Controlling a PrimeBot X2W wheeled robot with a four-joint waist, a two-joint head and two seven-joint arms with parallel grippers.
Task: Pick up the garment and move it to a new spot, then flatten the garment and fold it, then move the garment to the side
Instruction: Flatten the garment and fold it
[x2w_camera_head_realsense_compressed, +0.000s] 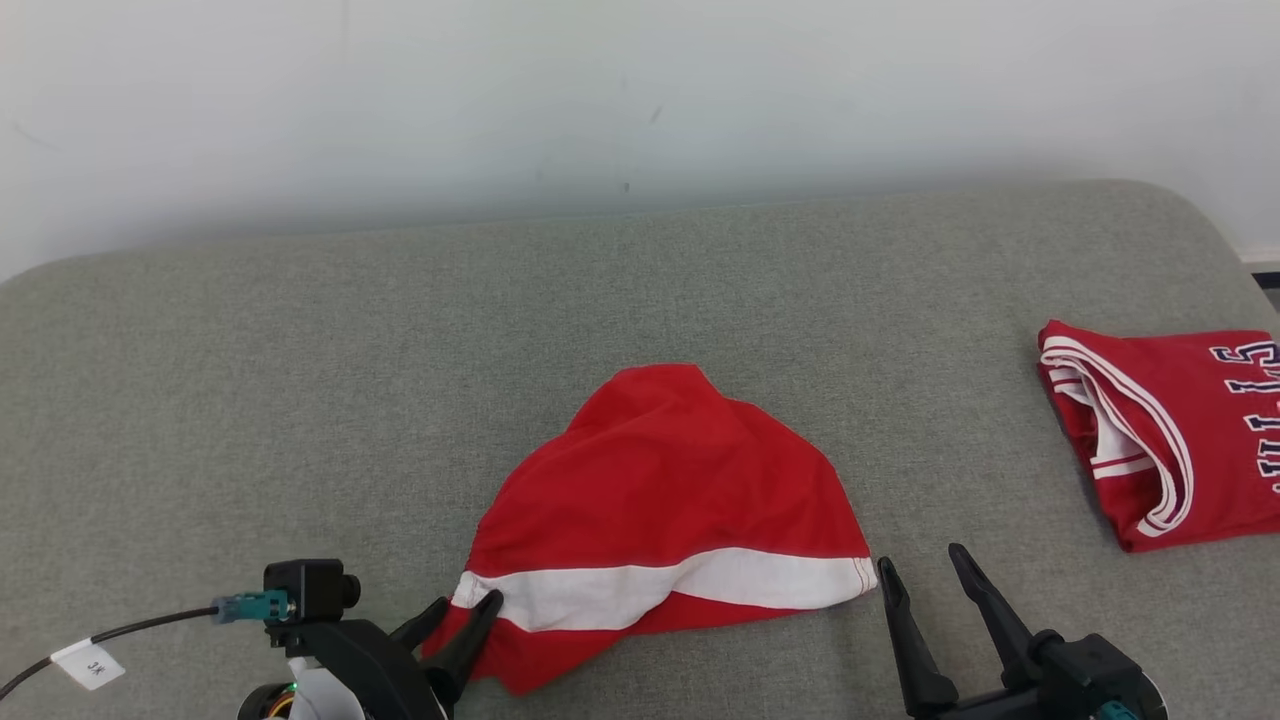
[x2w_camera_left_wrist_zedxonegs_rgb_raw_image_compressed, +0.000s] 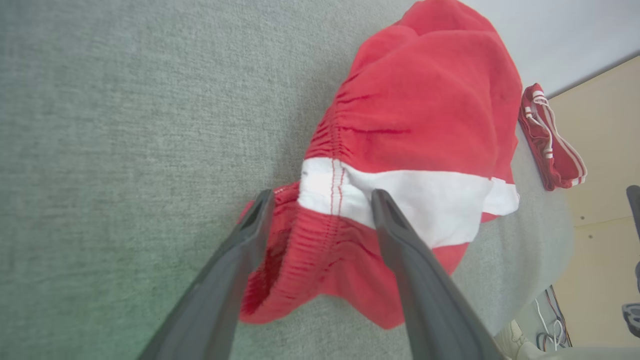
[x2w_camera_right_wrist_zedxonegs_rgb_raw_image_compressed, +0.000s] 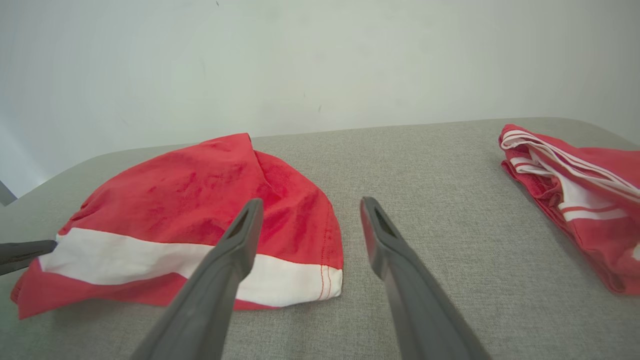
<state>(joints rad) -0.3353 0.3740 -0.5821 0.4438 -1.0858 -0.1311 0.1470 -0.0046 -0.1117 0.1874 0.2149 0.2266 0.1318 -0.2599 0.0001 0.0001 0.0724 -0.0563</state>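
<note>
The garment (x2w_camera_head_realsense_compressed: 660, 490) is a pair of red shorts with a white band, lying crumpled in a mound on the grey padded surface (x2w_camera_head_realsense_compressed: 300, 350). My left gripper (x2w_camera_head_realsense_compressed: 465, 605) is open at its near left corner. In the left wrist view the gathered waistband edge (x2w_camera_left_wrist_zedxonegs_rgb_raw_image_compressed: 320, 235) lies between the spread fingers of the left gripper (x2w_camera_left_wrist_zedxonegs_rgb_raw_image_compressed: 321, 197). My right gripper (x2w_camera_head_realsense_compressed: 922, 560) is open and holds nothing, just right of the garment's right corner. The right wrist view shows the garment (x2w_camera_right_wrist_zedxonegs_rgb_raw_image_compressed: 175, 200) left of the right gripper (x2w_camera_right_wrist_zedxonegs_rgb_raw_image_compressed: 311, 202). Whether either gripper touches the cloth I cannot tell.
A folded red jersey (x2w_camera_head_realsense_compressed: 1170, 430) with white trim and dark letters lies at the right edge of the surface, also in the right wrist view as the jersey (x2w_camera_right_wrist_zedxonegs_rgb_raw_image_compressed: 575, 185). A pale wall (x2w_camera_head_realsense_compressed: 640, 90) stands behind. A cable (x2w_camera_head_realsense_compressed: 120, 632) runs from my left wrist.
</note>
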